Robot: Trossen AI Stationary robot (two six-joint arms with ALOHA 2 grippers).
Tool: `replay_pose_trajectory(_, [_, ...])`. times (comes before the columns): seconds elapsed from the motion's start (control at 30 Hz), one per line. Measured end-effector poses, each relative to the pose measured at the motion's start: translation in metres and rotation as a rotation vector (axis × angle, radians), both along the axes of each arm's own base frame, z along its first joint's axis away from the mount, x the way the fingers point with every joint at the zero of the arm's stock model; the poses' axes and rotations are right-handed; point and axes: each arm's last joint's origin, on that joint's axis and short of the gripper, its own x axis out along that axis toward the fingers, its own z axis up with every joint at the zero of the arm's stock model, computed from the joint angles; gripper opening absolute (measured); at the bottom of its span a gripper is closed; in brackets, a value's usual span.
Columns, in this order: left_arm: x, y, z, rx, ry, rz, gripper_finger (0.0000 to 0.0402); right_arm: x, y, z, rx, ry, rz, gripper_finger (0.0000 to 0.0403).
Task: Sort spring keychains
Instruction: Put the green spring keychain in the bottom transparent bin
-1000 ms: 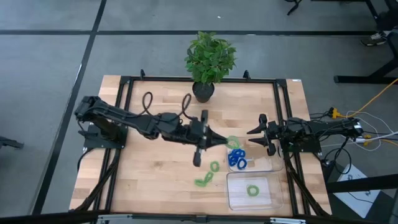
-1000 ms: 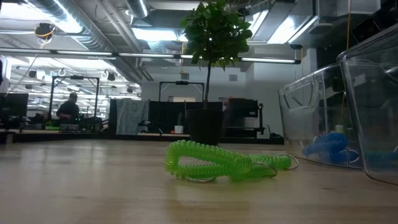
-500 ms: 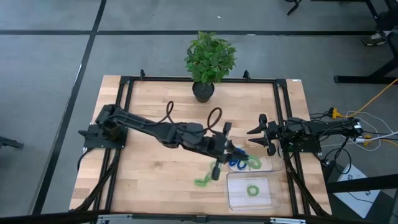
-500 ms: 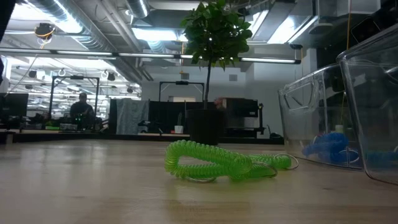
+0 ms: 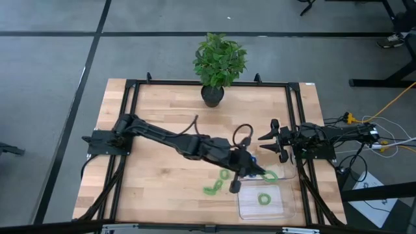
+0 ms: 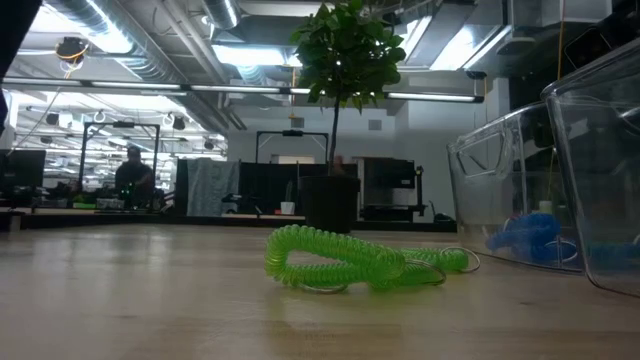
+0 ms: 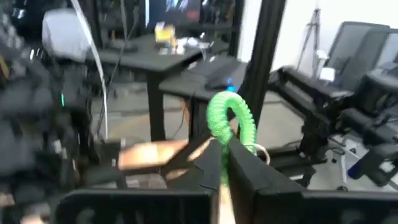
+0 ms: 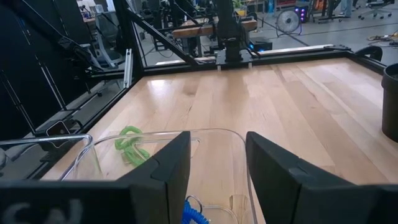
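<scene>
One green keychain [image 7: 230, 124] pinched in left tool [image 7: 225, 163]; right tool [image 8: 214, 165] part open.

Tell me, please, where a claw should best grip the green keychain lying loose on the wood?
The green keychain lies flat and stretched sideways. Probably best to come straight down and pinch across the thick coil near its middle, avoiding the thin metal ring at its end.

You are looking at a robotics lab or workshop: a wooden table [image 5: 162, 175] in a black frame [image 5: 130, 83] stands on grey floor, with open ceiling ducts [image 6: 150, 40], strip lights [image 6: 240, 55], rows of workbenches [image 6: 90, 210] and a seated person [image 6: 132, 178] beyond.
</scene>
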Motion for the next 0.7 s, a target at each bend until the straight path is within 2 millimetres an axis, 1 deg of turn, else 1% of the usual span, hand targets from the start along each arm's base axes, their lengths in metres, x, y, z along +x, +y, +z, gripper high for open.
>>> replay_pose_trajectory(0.2, [0.021, -0.005, -0.047, -0.055, 0.127, -0.063, 0.0007, 0.0, 0.0, 0.0, 0.0, 0.0, 0.0, 0.0154])
replay_pose_trajectory(0.4, [0.032, -0.015, -0.099, -0.129, 0.322, -0.136, 0.0007, 0.0, 0.0, 0.0, 0.0, 0.0, 0.0, 0.0154])
replay_pose_trajectory(0.6, [0.034, -0.022, -0.127, -0.12, 0.423, -0.166, 0.0008, 0.0, 0.0, 0.0, 0.0, 0.0, 0.0, 0.0154])
replay_pose_trajectory(0.7, [0.033, -0.024, -0.133, -0.112, 0.466, -0.169, 0.0008, 0.0, 0.0, 0.0, 0.0, 0.0, 0.0, 0.0154])
